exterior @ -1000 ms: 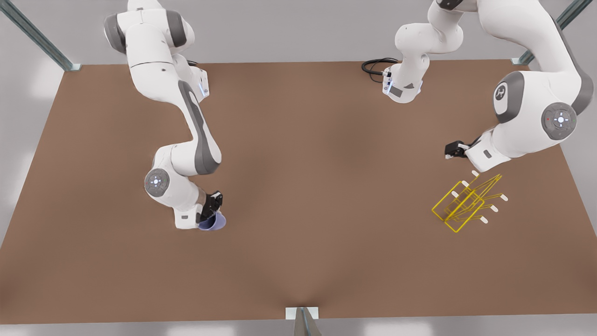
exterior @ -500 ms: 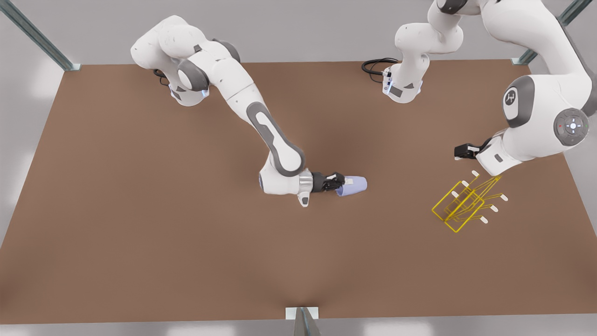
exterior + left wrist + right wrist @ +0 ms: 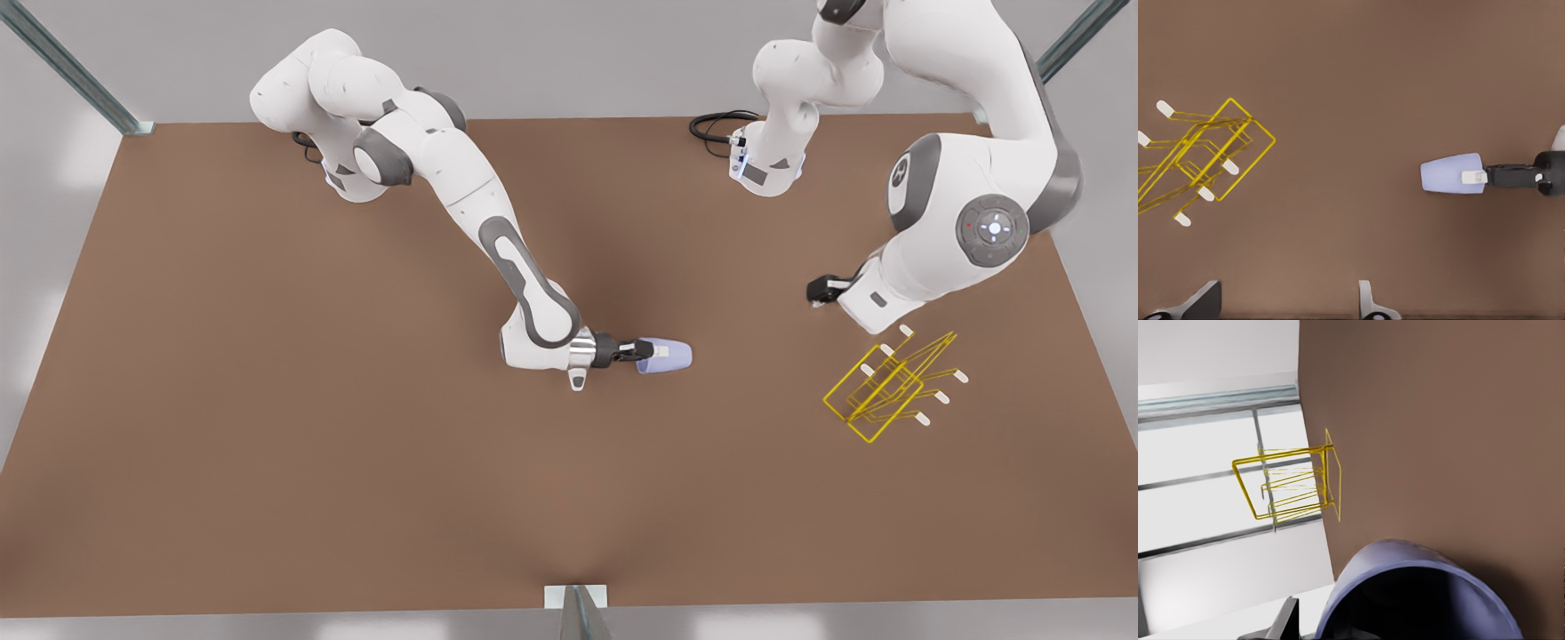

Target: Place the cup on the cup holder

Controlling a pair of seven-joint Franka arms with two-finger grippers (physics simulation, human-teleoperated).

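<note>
While your right end effector (image 3: 642, 350) pinches the small lavender-blue tapered cup (image 3: 667, 356) sideways near the middle of the front view, above the brown surface (image 3: 267, 400), the thin yellow wire cup holder (image 3: 889, 387) with white-tipped prongs sits at that view's right. Your left end effector (image 3: 816, 292) hovers just above-left of it; I cannot tell its finger state.

From high above we look straight down on the worktop (image 3: 267, 444). Our left wrist camera also faces down, lower down, sharing the cup holder (image 3: 1205, 160) and cup (image 3: 1450, 174). Our right wrist camera sits close behind the cup (image 3: 1418, 593), facing the cup holder (image 3: 1295, 483).
</note>
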